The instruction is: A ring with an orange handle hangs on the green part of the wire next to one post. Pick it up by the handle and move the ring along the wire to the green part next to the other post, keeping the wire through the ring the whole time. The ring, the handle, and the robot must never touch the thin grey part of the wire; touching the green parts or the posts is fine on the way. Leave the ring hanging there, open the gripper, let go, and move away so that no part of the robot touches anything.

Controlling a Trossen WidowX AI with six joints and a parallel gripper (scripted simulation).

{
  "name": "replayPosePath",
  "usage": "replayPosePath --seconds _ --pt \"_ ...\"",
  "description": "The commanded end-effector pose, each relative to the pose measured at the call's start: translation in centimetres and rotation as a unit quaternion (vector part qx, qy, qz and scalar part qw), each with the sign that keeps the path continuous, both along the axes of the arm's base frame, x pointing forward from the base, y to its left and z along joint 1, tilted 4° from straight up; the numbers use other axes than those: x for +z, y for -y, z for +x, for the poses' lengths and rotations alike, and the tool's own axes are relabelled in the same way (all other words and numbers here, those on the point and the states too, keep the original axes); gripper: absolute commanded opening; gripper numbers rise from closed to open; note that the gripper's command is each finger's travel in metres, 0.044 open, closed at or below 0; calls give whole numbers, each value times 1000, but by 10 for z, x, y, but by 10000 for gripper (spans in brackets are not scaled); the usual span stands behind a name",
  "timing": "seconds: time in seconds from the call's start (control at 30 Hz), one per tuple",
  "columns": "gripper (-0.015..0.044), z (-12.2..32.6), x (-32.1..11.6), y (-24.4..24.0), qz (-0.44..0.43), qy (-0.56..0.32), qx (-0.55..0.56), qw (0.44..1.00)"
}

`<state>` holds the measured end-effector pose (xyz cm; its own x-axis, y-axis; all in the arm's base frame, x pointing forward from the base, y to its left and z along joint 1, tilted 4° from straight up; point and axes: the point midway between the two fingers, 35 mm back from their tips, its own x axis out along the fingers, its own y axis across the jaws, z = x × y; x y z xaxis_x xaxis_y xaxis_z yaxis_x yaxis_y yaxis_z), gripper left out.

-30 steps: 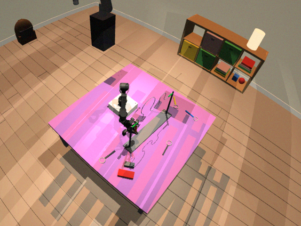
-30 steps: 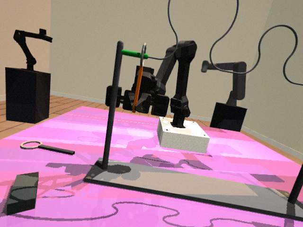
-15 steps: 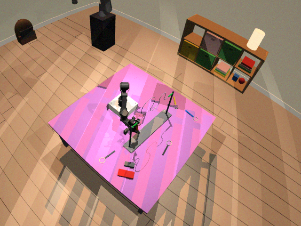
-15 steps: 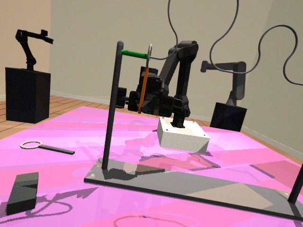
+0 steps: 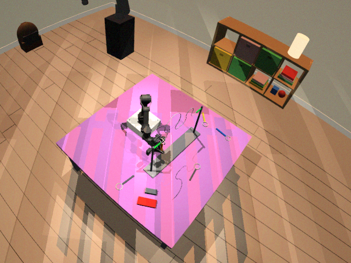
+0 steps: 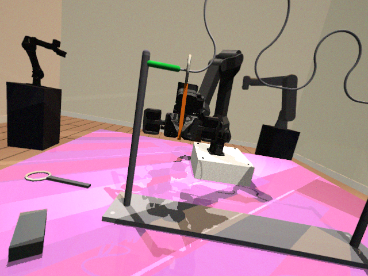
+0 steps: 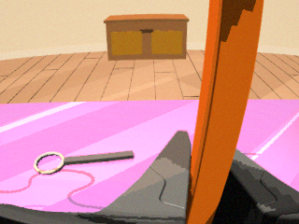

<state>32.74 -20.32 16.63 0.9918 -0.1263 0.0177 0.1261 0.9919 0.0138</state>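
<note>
The ring (image 5: 162, 140) (image 6: 188, 60) stands upright around the thin grey wire (image 6: 214, 47), just past the inner end of the near green part (image 5: 157, 145) (image 6: 163, 65). The wire passes through the ring's lower half in the exterior view; whether they touch I cannot tell. The orange handle (image 6: 183, 103) (image 7: 226, 93) hangs below, slightly tilted. My gripper (image 6: 180, 126) (image 7: 193, 141) is shut on the handle, below the ring. The near post (image 5: 152, 161) (image 6: 136, 127) stands beside it. The other green part (image 5: 199, 109) is at the far post (image 5: 197, 120) (image 6: 361, 225).
The grey base plate (image 5: 177, 147) (image 6: 261, 228) lies under the wire. A loose grey-handled ring (image 5: 128, 180) (image 6: 69, 181) lies near the near post, and others lie farther off. A grey block (image 5: 151, 191) (image 6: 28, 230) and a red block (image 5: 146, 201) lie beyond the near post.
</note>
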Motion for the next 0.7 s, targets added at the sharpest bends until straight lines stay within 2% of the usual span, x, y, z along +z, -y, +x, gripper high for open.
replayPosePath --seconds 0.0,0.3,0.67 --pt "-150 0 -2 -8 16 1 0 1000" --pt "-150 3 0 -29 67 8 5 998" --pt "-150 7 9 -65 172 23 15 985"
